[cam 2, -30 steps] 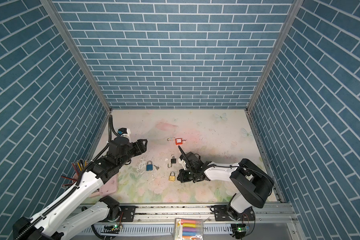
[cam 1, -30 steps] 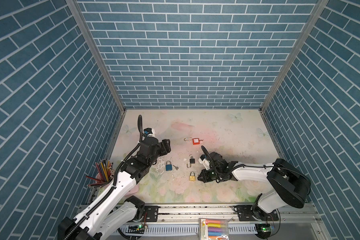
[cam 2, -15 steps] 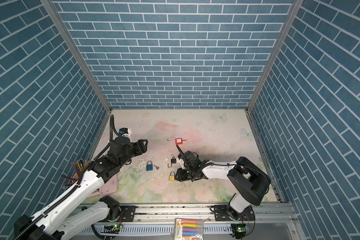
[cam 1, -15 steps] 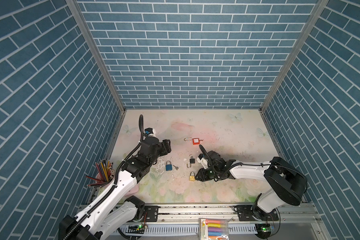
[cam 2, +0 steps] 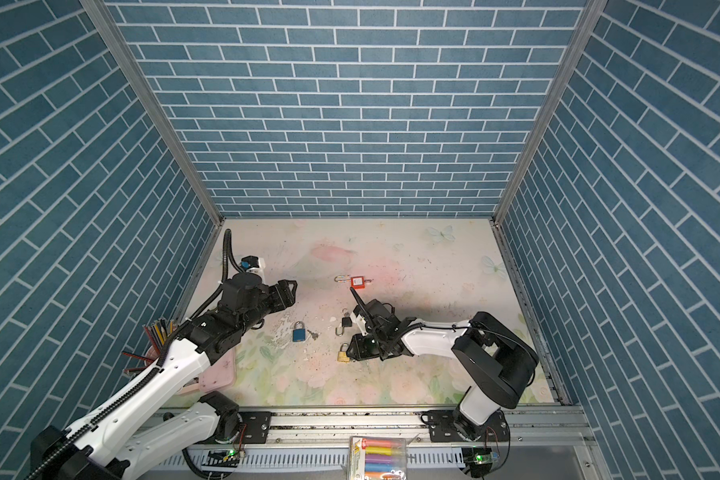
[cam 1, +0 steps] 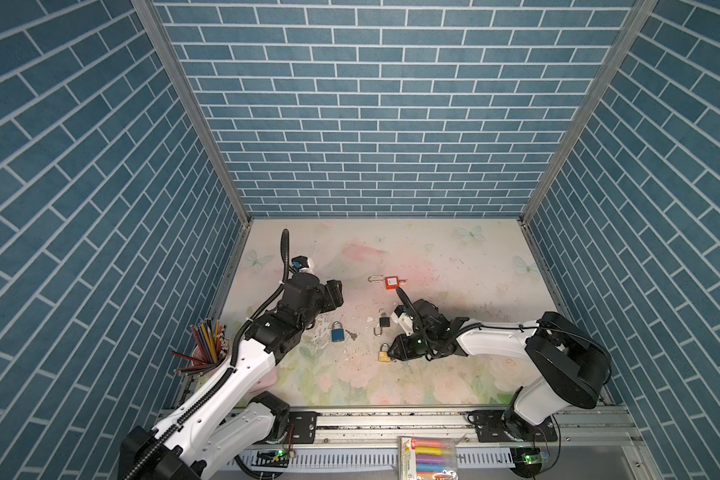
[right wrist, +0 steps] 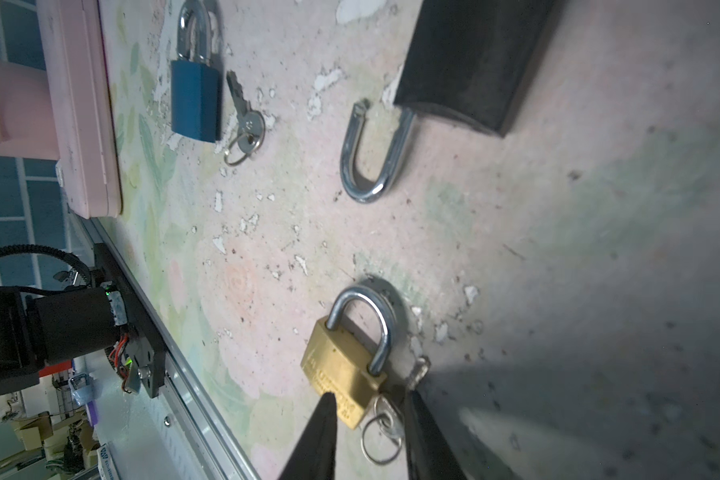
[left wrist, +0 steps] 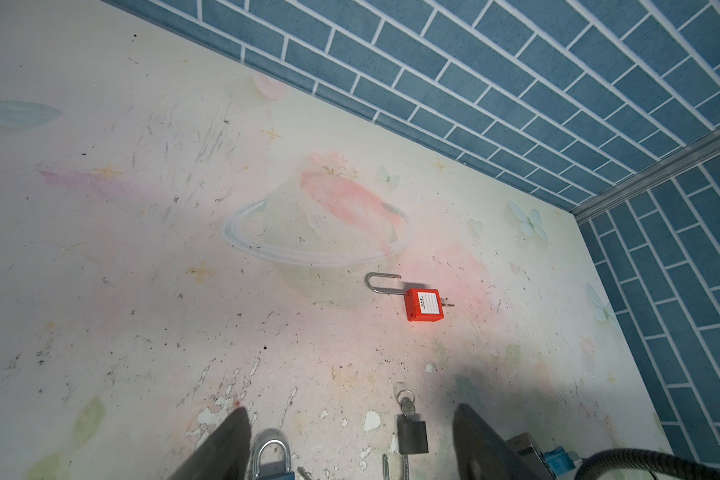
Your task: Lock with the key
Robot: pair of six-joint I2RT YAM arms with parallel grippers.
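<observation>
1. Right wrist view: the right gripper (right wrist: 371,399) has its 2 fingers (right wrist: 321,440) parted a little. The key (right wrist: 387,415) and its ring sit in the gap, and neither finger visibly pinches them.
2. The key lies loose beside the brass padlock (right wrist: 341,365), which lies flat on the floral table (right wrist: 558,249). 1 fingertip overlaps the brass padlock's bottom corner; I cannot tell whether it touches.
3. The brass padlock's shackle looks seated in the body on both legs.
4. In both top views the right gripper lies low over the table, just to the right of the brass padlock.
5. The black padlock (right wrist: 474,62) lies just beyond the brass padlock, toward the back wall, with its shackle swung open.
6. The blue padlock (right wrist: 196,104) lies near the brass padlock, to its left, with a spare key (right wrist: 246,120) flat beside it.
7. The red padlock (cam 1: 391,282) lies well beyond the brass padlock, toward the back wall, with its shackle open.
8. The left gripper (left wrist: 348,411) hangs above the table, well to the left of the brass padlock and farther back. Its jaws are spread wide and hold nothing.
9. A pink box (cam 2: 219,368) and a cup of pencils (cam 1: 206,345) stand far to the left of the brass padlock, at the table's edge.
</observation>
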